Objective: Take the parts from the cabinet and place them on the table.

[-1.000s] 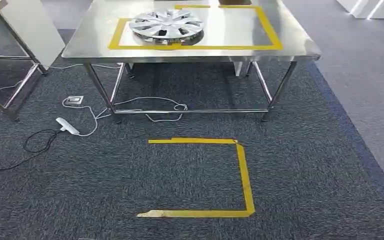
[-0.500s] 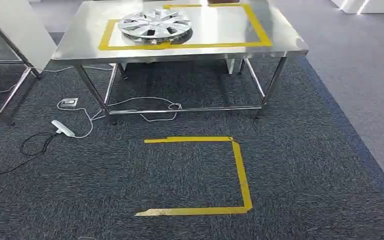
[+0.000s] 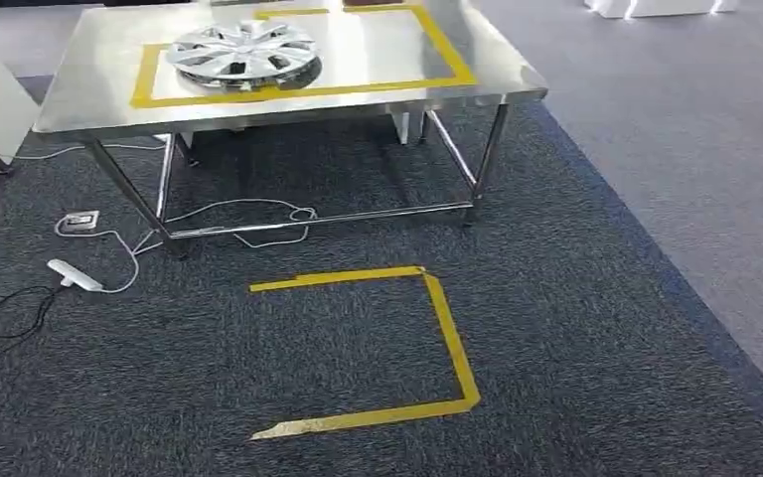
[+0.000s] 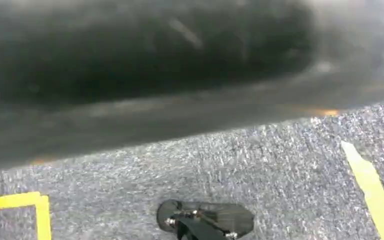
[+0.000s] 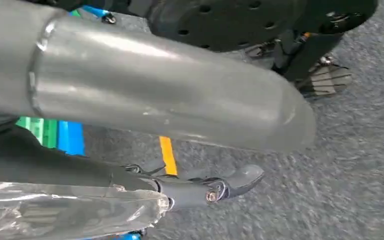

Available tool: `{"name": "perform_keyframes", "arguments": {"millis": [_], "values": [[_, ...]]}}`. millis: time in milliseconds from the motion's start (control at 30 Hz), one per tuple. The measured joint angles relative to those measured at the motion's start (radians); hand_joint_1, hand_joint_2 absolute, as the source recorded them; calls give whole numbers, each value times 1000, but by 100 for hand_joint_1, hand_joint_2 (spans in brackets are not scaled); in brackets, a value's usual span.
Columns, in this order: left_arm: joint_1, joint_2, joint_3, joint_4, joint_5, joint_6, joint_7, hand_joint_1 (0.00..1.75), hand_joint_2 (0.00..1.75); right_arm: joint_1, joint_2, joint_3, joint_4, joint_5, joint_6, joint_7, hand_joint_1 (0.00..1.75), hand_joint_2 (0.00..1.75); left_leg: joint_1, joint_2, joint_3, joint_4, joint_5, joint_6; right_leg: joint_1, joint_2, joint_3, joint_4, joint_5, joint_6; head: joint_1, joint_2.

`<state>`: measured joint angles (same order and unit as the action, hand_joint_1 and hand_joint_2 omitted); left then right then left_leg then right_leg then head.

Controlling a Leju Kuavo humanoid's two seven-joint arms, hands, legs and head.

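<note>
**Walking leg, one part delivered**

Left hand (image 4: 145, 55) is a dark blur, so I cannot tell its grip. The hubcap (image 3: 243, 52) lies on the table (image 3: 497, 84), far from any fingers. Right hand (image 5: 170, 100): its fingers (image 5: 230, 182) lie beside something glossy, and I cannot tell if they hold it. Likely next: reach the cabinet.

A shiny stainless-steel table (image 3: 79, 94) stands on dark speckled carpet (image 3: 596, 328); before it lies a yellow tape outline (image 3: 449, 338), and left of it white cables (image 3: 109, 238).

Grey robot hand (image 5: 145, 85), darker fingers (image 5: 230, 182)
</note>
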<state>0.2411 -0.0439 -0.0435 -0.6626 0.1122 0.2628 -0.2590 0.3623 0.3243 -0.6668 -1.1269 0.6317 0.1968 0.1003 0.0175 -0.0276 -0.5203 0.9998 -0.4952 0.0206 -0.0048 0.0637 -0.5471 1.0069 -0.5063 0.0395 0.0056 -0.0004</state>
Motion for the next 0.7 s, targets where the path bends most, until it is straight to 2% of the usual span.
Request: {"name": "perform_keyframes", "arguments": {"millis": [33,100,133,167,200,233,267,300,333,367,433,467,500,533,567,600,633,667,700], "values": [[-1,2,0,0,1,0,-1,0,0,-2,0,0,0,0,0,0,0,0,0,7,-2,0,0,6,1,-31,-23,43,-33,4,11,0],[3,3,0,1,2,2,-1,0,0,-6,0,-2,0,0,0,0,0,0,-3,37,-6,0,-2,8,-1,-51,-102,209,-121,13,12,0],[4,4,-1,2,2,2,-2,0,0,-6,0,-1,1,0,2,0,0,0,-4,52,-8,0,-2,9,-2,-54,-138,284,-148,16,13,0],[4,4,-2,3,2,2,-2,0,0,-5,0,-1,2,0,2,0,0,0,-5,65,-8,1,-2,9,-4,-54,-151,312,-147,18,12,0],[3,5,-2,3,2,2,-2,0,0,-4,0,-2,2,0,2,0,0,0,-6,76,-8,1,-3,9,-4,-56,-138,289,-124,17,12,0],[1,5,-3,3,2,2,-2,0,0,-2,0,-3,3,0,2,0,0,0,-6,85,-7,1,-3,9,-4,-60,-101,220,-83,15,13,0],[-1,5,-6,3,2,2,-2,0,0,-1,0,-5,3,0,2,0,0,0,-6,95,-5,1,-4,7,-4,-74,-48,122,-40,10,12,0],[-2,5,-8,3,2,2,-3,0,0,-2,0,-5,3,0,3,0,0,0,-8,102,2,1,-6,4,0,-120,8,26,-8,2,13,0],[-1,5,-10,3,3,3,-4,0,0,-7,0,-5,3,0,5,0,0,0,-15,112,3,4,-10,-3,6,-153,27,-19,-11,-4,14,0],[0,6,-13,5,5,4,-6,0,0,-9,0,-5,3,2,6,0,0,0,-15,118,4,3,-11,-9,6,-135,25,-17,-5,-11,9,0],[-4,7,-17,5,9,6,-8,0,0,-6,0,-6,5,5,11,0,0,0,-11,137,11,0,-11,-20,10,-116,18,-13,-7,-19,9,0],[-6,7,-18,5,12,8,-9,0,0,-3,0,-6,6,10,14,0,0,0,-12,146,16,-1,-13,-27,8,-105,19,-22,-1,-27,10,0],[-6,10,-19,5,15,10,-9,0,0,-2,0,-6,7,19,18,0,0,0,-8,113,15,11,-25,-35,0,-98,36,-30,9,-31,8,0],[-5,11,-23,5,21,14,-10,0,0,-2,0,-6,9,28,20,-1,0,0,-8,71,-1,45,-58,-37,-1,-90,33,-31,13,-38,3,0],[-3,11,-27,5,24,18,-10,0,0,-4,0,-5,11,33,23,-2,0,0,-6,49,-29,115,-103,-38,-1,-80,30,-31,15,-43,2,0],[2,11,-31,5,26,18,-10,0,0,-7,0,-5,14,36,25,-3,0,0,-5,41,-66,199,-145,-40,0,-67,28,-30,16,-44,1,0],[5,11,-34,6,28,19,-10,0,0,-8,0,-5,17,38,27,-4,0,0,-5,39,-102,275,-172,-41,1,-52,26,-30,16,-44,2,0],[5,12,-37,6,30,20,-10,0,0,-7,0,-5,20,39,28,-4,0,0,-5,38,-117,304,-170,-42,2,-39,27,-28,16,-44,1,0],[6,13,-40,6,30,21,-9,0,0,-6,0,-5,24,39,29,-4,0,0,-5,37,-112,290,-146,-42,2,-27,27,-27,16,-44,2,0]]}}
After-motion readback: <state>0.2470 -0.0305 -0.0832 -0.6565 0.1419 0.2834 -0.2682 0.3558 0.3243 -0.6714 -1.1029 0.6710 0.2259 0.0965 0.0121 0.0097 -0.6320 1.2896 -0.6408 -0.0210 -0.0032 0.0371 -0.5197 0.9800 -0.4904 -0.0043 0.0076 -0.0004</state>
